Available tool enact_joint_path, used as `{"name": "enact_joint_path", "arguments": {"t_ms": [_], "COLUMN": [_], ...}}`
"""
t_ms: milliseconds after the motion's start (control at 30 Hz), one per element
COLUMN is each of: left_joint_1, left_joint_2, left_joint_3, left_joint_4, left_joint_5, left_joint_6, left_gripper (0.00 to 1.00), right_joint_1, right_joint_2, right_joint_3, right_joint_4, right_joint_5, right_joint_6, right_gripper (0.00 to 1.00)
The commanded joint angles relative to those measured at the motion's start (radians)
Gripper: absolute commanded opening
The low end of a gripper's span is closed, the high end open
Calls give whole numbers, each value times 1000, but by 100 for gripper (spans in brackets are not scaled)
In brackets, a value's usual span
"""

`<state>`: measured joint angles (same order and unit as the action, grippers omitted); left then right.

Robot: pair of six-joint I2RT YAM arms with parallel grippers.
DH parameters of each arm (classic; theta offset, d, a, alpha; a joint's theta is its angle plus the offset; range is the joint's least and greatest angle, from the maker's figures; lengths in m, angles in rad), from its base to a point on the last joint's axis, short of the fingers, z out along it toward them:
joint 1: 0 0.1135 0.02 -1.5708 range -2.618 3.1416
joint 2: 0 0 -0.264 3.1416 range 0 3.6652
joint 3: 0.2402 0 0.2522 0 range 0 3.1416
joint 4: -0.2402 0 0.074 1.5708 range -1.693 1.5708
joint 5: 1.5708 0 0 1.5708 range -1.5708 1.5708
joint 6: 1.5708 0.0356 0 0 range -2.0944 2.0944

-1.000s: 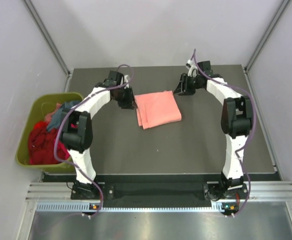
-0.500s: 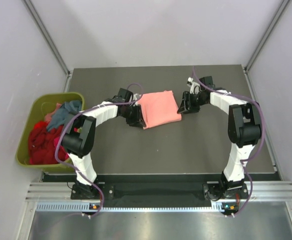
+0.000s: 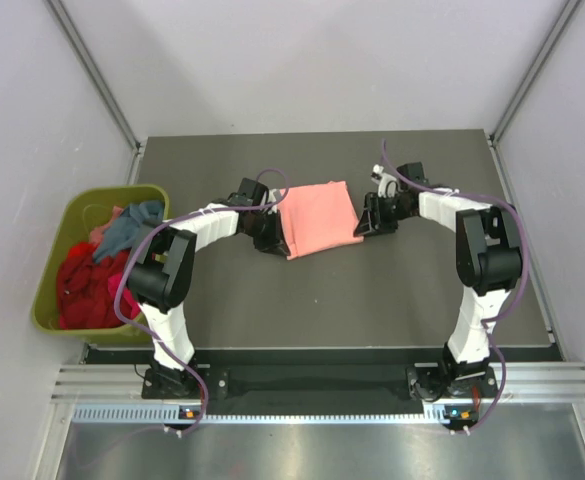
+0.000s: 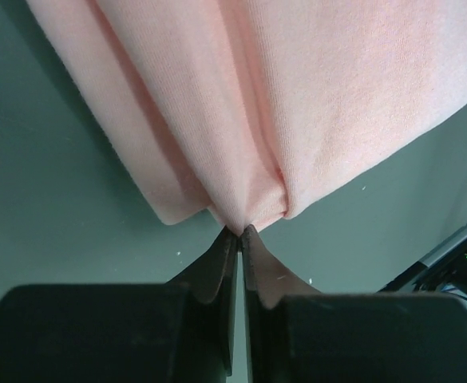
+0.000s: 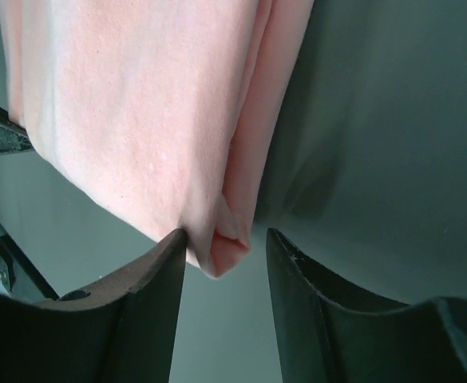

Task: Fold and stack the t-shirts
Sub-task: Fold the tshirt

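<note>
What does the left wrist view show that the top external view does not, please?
Left wrist only: the left gripper seen close up, pinched shut on a folded edge of the salmon-pink t-shirt. Top external only: the green bin holding red shirts and a teal shirt. Both: that t-shirt lying folded on the dark table.

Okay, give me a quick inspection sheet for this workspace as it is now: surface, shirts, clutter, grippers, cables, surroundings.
Surface: dark grey table, no stains seen.
Job's things: salmon-pink shirt folded, lying mid-table; red and teal shirts heaped in the green bin on the left.
Clutter: nothing seen.
Grippers: left gripper pinched shut on the pink shirt's edge; right gripper open, straddling a corner of it.
Cables: purple cables loop along both arms.
Surroundings: pale walls; metal rail at the near edge.
</note>
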<state>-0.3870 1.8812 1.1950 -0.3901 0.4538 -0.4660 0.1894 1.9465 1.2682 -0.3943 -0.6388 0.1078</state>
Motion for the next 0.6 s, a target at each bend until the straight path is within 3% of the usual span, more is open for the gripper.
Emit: {"name": "enact_joint_path", "arguments": {"t_ms": [0,33,133,167,200,567], "left_joint_1": [-3,-3,-1,-1,2,39], "left_joint_2": [-4,-4,2,2,4,-34], "left_joint_3": [25,26,23,26,28,48], "left_joint_4": [-10,-13,-30,-42,-50,-156], "left_joint_5": [-13,-15,-26,-35,-46,-205], "left_joint_6": [32,35,47,55,67,139], "left_gripper": [8,4,0,0,0,0], "right_joint_1": [19,21,21,21,21,19], "right_joint_2": [-21,-23,-40,-46,-58,-106], "right_joint_3": [-19,-35,-61,-69,-73,-109], "right_joint_4": [64,81,104,112,115,130], "right_joint_5": [-50,-53,-39,-32,-24,45], "right_joint_6": [-20,-20,-13,-11,-11,9], "right_gripper": [45,43,19,5,0,0]}}
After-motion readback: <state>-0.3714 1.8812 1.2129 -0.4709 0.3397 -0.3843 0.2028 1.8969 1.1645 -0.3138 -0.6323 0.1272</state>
